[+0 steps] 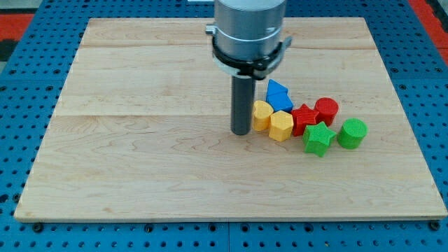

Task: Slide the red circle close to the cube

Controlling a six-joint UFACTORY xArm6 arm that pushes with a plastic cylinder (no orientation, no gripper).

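Note:
The red circle [327,109] is a red cylinder at the right side of a cluster of blocks. A blue block [278,94] with an angular shape lies at the cluster's top left; a blue cube can be made out just below it. My tip [241,131] rests on the board just left of a yellow block [260,115], touching or nearly touching it. The red circle sits about 120 px to the right of my tip, with other blocks between.
A yellow hexagon [281,126], a red star [304,119], a green star [317,138] and a green cylinder [351,133] fill out the cluster. The wooden board [140,154] lies on a blue pegboard. The arm's grey body [250,31] hangs over the board's top centre.

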